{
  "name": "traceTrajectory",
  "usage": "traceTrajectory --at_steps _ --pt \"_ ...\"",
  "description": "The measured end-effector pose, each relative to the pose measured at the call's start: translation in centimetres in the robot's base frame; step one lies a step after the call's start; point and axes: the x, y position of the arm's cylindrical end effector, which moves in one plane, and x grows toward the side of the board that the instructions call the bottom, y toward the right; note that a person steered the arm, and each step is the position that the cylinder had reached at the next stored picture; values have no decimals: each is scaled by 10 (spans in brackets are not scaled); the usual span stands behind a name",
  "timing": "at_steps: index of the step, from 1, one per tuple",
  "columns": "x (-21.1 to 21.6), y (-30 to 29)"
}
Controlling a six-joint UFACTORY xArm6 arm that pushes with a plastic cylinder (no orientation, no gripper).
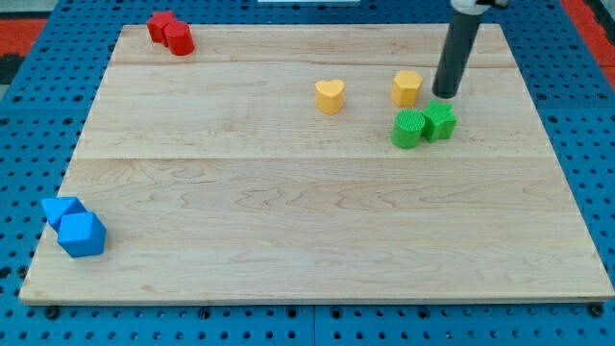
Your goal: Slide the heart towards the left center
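Wooden board (pixel 307 221), light grain, lying on a blue perforated table (pixel 29 115); no bins or trays in view, the board alone bears every item. Yellow heart (pixel 330 96): upper middle of the board, standing apart from the rest, a little toward the view's right of centre. Yellow block (pixel 407 87), shape unclear: to the view's right of the heart, near but not touching. Green pair, rounded green block (pixel 408 129) and green star-like block (pixel 440 122): touching each other, just below the yellow block. Red pair (pixel 170 33): touching, at the view's top left corner. Blue pair (pixel 74 226): touching, at the view's bottom left. Arm: dark rod descending nearly upright from the view's top right; my tip (pixel 446 94) sits just right of the yellow block and just above the green star-like block, well apart from the heart. No claw fitted; the rod holds nothing.
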Motion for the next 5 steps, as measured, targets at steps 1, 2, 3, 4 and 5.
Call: traceTrajectory --at_steps 1,2,3,4,5 --pt "-21 -31" --pt "5 -102" --pt "17 -147" --pt "20 -91" --pt "24 -130"
